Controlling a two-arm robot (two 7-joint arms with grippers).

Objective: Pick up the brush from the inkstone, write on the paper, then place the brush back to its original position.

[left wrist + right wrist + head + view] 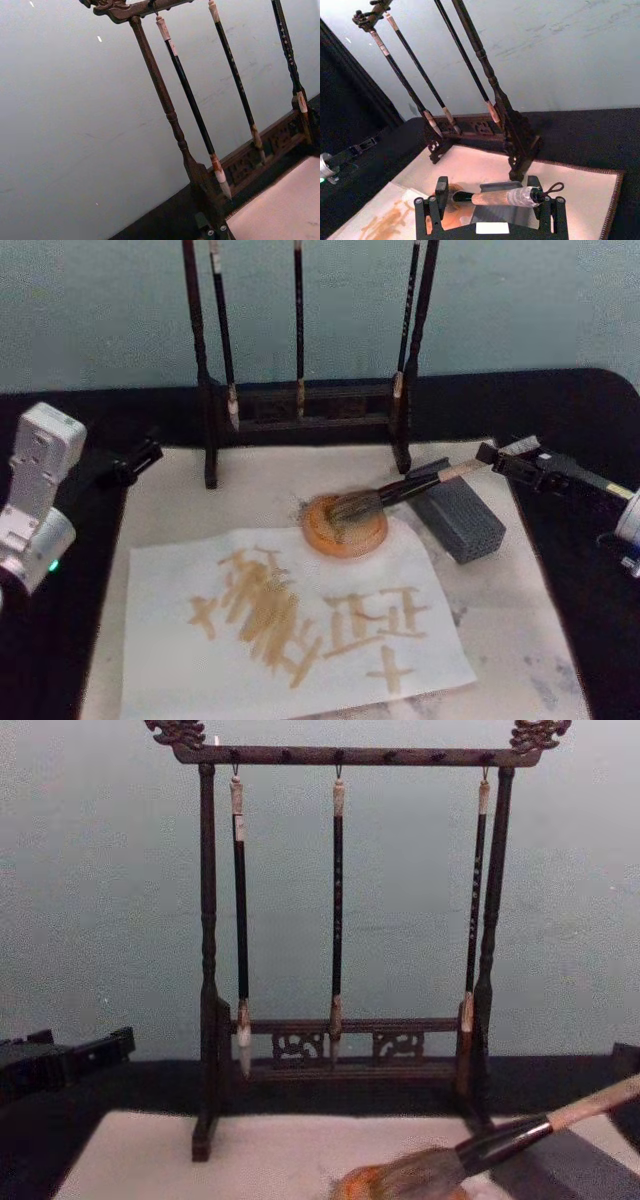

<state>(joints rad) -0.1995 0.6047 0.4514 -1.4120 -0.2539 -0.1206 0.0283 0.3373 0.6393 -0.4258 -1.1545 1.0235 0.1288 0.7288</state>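
Over felt, right tool [490,202] straddles brush [496,197], open.

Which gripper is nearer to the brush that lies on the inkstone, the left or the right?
Right. The right gripper is at the brush handle's end, fingers on either side of it. The left gripper sits far off at the table's left edge.

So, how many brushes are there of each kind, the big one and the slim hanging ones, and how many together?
Big brush, head on the inkstone, handle between the right gripper fingers: 1
Slim brushes hanging on the rack, at left, middle and right: 3
Total: 4
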